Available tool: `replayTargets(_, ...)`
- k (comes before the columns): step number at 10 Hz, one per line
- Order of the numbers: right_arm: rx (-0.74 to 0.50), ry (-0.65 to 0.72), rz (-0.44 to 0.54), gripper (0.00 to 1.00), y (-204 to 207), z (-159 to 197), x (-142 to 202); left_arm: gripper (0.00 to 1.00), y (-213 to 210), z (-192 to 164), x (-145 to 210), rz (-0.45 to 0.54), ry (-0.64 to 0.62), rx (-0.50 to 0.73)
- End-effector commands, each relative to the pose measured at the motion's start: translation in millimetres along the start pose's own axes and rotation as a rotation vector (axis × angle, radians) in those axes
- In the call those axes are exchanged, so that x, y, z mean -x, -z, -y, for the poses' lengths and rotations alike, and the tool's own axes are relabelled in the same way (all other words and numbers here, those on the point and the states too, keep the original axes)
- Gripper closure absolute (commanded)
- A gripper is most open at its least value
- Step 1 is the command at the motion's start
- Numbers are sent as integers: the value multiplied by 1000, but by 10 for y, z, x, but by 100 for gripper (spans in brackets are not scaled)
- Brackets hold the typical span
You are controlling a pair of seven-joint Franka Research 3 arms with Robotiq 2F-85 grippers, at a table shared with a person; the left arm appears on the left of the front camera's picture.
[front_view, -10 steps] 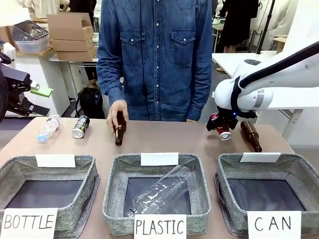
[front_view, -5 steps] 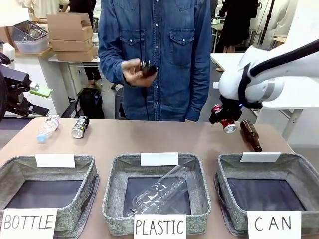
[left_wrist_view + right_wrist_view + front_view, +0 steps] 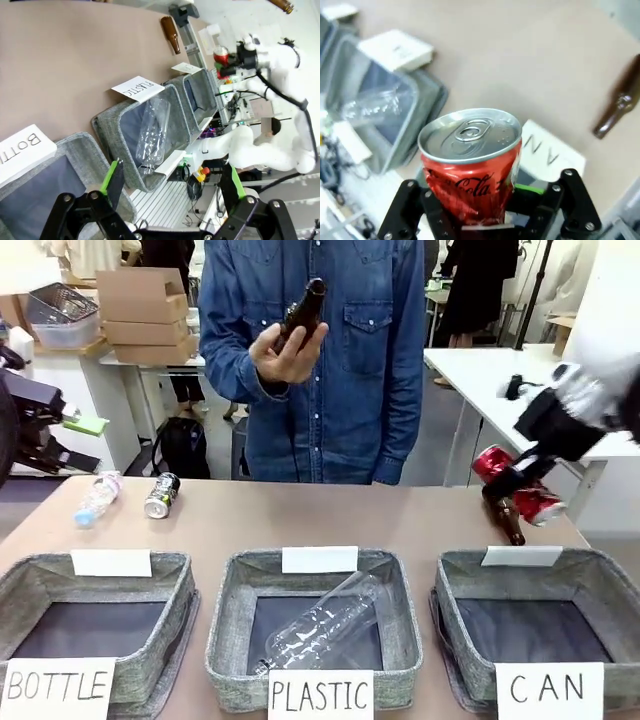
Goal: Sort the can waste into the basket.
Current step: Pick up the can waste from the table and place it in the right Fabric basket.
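Your right gripper (image 3: 508,480) clamps the red can (image 3: 540,503) aloft, just beyond the CAN basket (image 3: 610,575); your left gripper (image 3: 172,181) gapes wide (empty) — the black can (image 3: 161,494) lies far left.

The brown tabletop (image 3: 330,520) carries three grey fabric baskets in a row along its near edge: the BOTTLE basket (image 3: 178,585) on the left, the PLASTIC basket (image 3: 225,620) in the middle and the CAN basket (image 3: 600,565) on the right. At the far left a clear plastic bottle (image 3: 97,497) lies just beside a black-and-silver can (image 3: 161,494). A brown glass bottle (image 3: 510,523) lies at the far right, behind the CAN basket.
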State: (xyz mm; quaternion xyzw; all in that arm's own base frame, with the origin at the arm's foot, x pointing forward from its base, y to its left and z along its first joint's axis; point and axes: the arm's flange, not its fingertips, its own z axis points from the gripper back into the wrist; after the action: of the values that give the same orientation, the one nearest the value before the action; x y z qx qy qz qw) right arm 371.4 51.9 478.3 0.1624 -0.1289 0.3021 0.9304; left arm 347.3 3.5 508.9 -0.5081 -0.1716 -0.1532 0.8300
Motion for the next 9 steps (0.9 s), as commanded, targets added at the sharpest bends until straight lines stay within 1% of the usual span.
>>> replayTargets(1,-55,2,61,100,54,-8,450,0,5,3,-13,13,17,21)
replayTargets(2,-49,7,83,100,147,13,472,0,5,3,-13,13,17,21)
replayTargets(3,-30,-7,17,100,-23,-44,273,0,5,3,-13,13,17,21)
replayTargets(4,-30,-7,17,100,-23,-44,273,0,5,3,-13,13,17,21)
replayTargets(5,-40,8,38,100,-62,10,374,0,0,-4,0,0,-1,0)
replayTargets(6,-53,-29,-9,100,15,-20,277,0,-194,369,27,-98,96,-3)
replayTargets(7,-55,-28,-45,100,18,-30,414,0,-582,567,126,-176,127,-11)
replayTargets(8,-60,1,-96,100,52,0,644,0,-1146,671,258,-153,125,-88)
replayTargets(9,-72,37,-130,100,127,36,841,0,-1638,675,391,-80,86,-182)
